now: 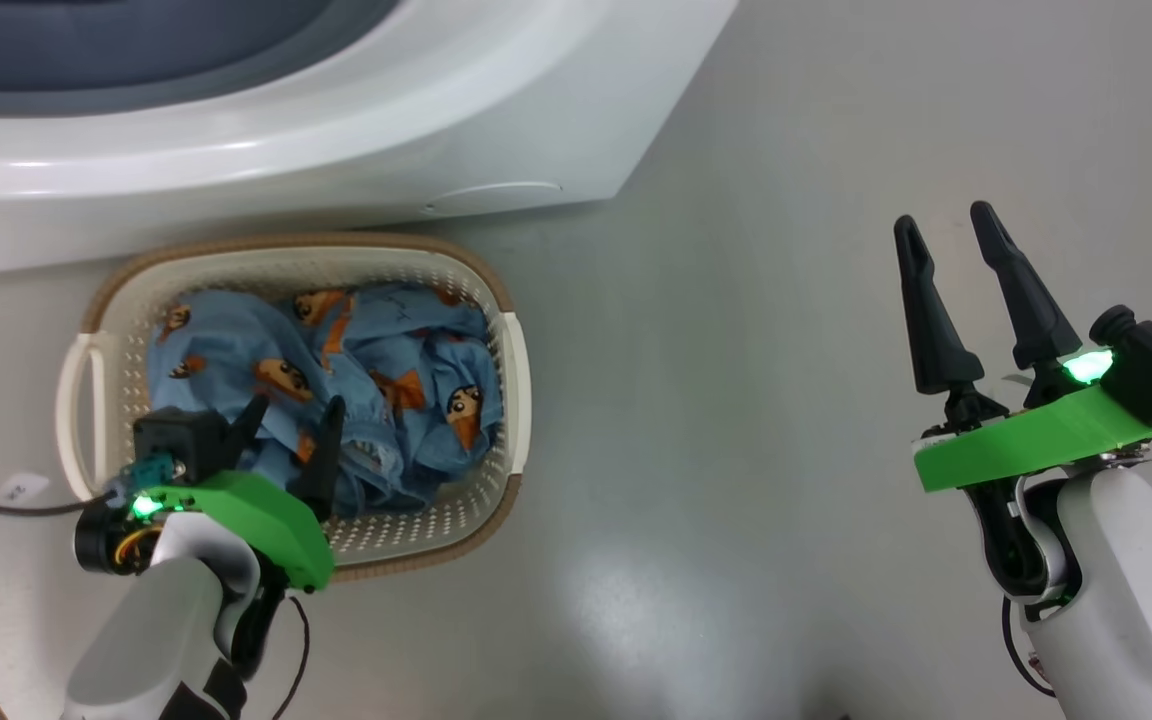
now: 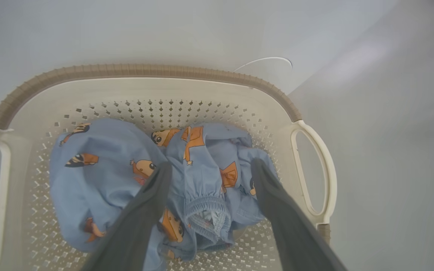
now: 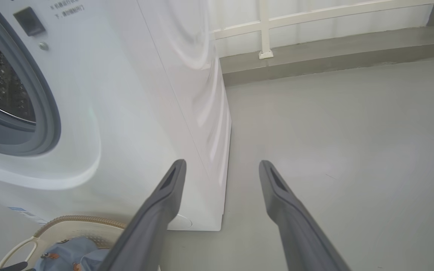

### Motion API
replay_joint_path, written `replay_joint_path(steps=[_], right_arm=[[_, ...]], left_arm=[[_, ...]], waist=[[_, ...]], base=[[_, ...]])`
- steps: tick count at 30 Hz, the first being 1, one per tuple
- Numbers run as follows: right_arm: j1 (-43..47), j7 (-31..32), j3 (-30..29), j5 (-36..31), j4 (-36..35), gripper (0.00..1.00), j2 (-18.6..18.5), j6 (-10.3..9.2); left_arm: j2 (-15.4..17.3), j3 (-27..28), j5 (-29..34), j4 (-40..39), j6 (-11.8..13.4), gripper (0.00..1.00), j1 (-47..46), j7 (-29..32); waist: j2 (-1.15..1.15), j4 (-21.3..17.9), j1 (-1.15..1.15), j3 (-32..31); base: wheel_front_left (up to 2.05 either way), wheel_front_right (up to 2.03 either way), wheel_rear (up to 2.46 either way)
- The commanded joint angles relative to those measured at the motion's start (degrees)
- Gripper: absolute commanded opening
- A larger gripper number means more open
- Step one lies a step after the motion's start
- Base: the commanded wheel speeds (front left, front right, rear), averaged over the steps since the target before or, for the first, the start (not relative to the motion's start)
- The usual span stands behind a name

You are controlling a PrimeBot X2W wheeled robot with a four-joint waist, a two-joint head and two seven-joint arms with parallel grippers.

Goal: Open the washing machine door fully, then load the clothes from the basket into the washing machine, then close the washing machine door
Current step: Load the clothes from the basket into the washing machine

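Left gripper (image 1: 296, 408): we see its fingers apart, above the clothes (image 1: 391, 350) still well below; no contact.
Nearer arm: left.

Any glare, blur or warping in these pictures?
Head view: pale glare on the floor near the basket, highlights along the washing machine. Left wrist view: left gripper soft near the lens, basket rim bowed by the wide angle. Right wrist view: streaky reflections on the machine's side.
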Motion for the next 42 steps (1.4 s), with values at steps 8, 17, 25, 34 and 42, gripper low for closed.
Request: replay_joint_path(steps=[8,17,25,34,42], right_arm=[[-1.8,-0.5,1.2,-0.8,-1.7,1.0,0.5,0.42],[-4.3,-0.5,1.6,-0.1,-1.5,1.0,2.1,0.42],[-6.2,-0.5,2.4,0.5,-0.7,1.0,3.9,0.42],[-7.6,-0.5,3.2,1.1,-0.4,1.0,5.3,0.42],[-7.5,-0.5,4.1,1.2,-0.5,1.0,6.8,0.42]], left_arm=[[3.0,-4.4,-5.1,4.9,-0.2,1.0,-5.3,1.4],[4.8,-7.8,-8.0,7.9,-0.2,1.0,-10.5,2.3],[6.0,-10.7,-9.5,9.7,-0.2,1.0,-14.9,2.3],[7.1,-13.9,-10.9,11.4,-0.2,1.0,-19.0,4.0],[7.8,-17.9,-12.1,12.0,-0.2,1.0,-21.6,8.9]], waist=[[0.0,-3.0,0.0,6.1],[0.0,-4.5,0.0,11.3],[0.0,-5.3,0.0,15.9],[0.0,-7.1,0.0,19.8],[0.0,-9.2,0.0,21.3]], base=[[0.0,0.0,0.0],[0.0,0.0,0.0],[0.0,0.0,0.0],[0.0,0.0,0.0],[0.0,0.0,0.0]])
